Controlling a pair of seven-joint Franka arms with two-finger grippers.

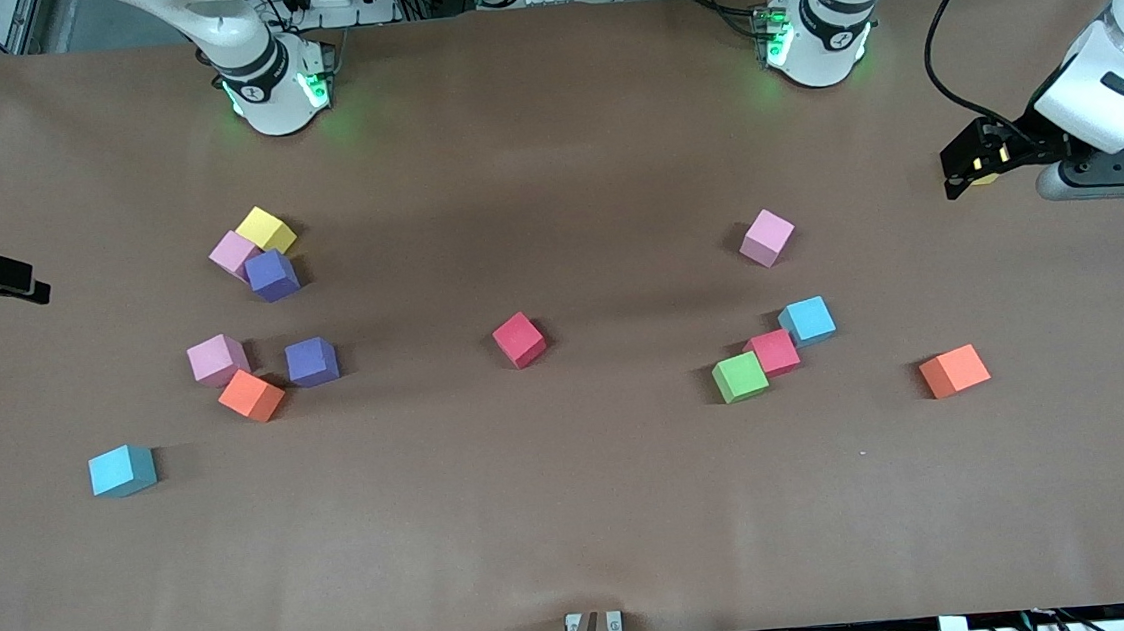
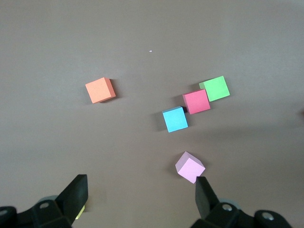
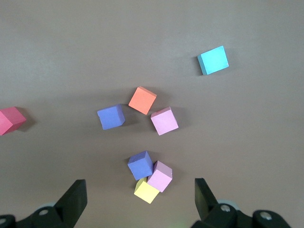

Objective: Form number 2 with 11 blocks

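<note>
I see the blocks lying scattered, no digit formed. My landmark is the lone red block [image 1: 519,340] at mid-table: one cluster [image 1: 259,309] lies toward the right arm's end, another [image 1: 773,349] toward the left arm's. Left gripper [image 2: 140,192] and right gripper [image 3: 140,192] both hang spread and empty above the table [image 1: 578,515], waiting.

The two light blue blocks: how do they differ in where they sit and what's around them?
One light blue block sits alone toward the right arm's end of the table, nearer the front camera than any other block. The other light blue block lies toward the left arm's end, against a red block that adjoins a green block. Both are same-sized cubes resting flat on the table, ungripped.
</note>
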